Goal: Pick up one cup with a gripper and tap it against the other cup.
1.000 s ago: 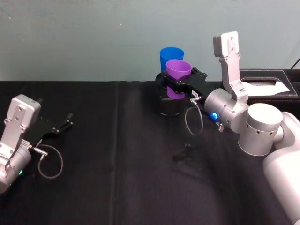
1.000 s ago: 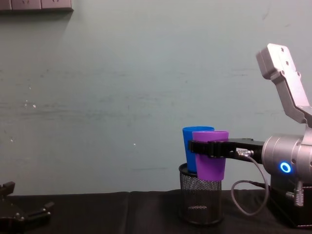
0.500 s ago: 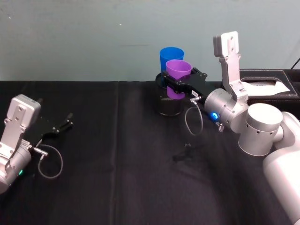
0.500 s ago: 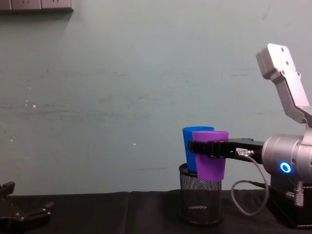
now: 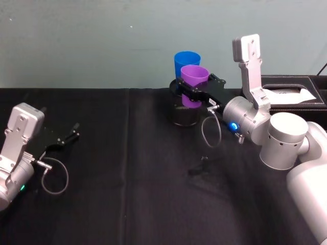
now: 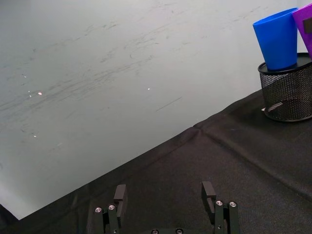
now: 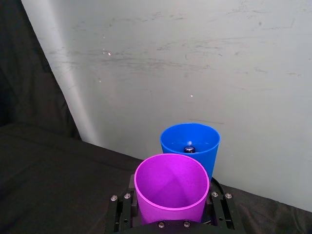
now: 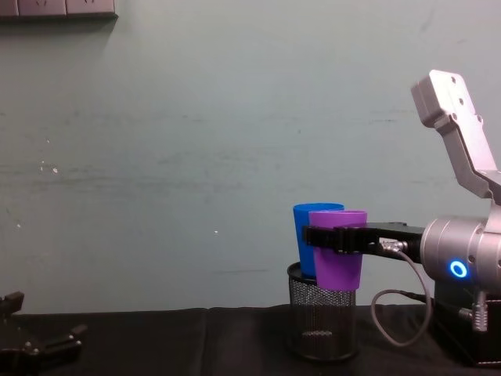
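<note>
Upper centre, the right gripper [image 5: 190, 94] is clasping the purple tumbler [image 5: 194, 76] just beside the blue tumbler [image 5: 184, 61] on its mesh holder [image 5: 185, 115], holding still, while the left gripper [image 5: 73, 131] is idling open, lower left.

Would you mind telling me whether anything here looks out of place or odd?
The blue cup is not on the table: it stands on the black wire-mesh holder. The right gripper, shut on the purple cup, holds it close by the blue one. The left gripper lies open, far left. Nothing looks spilled or damaged.
</note>
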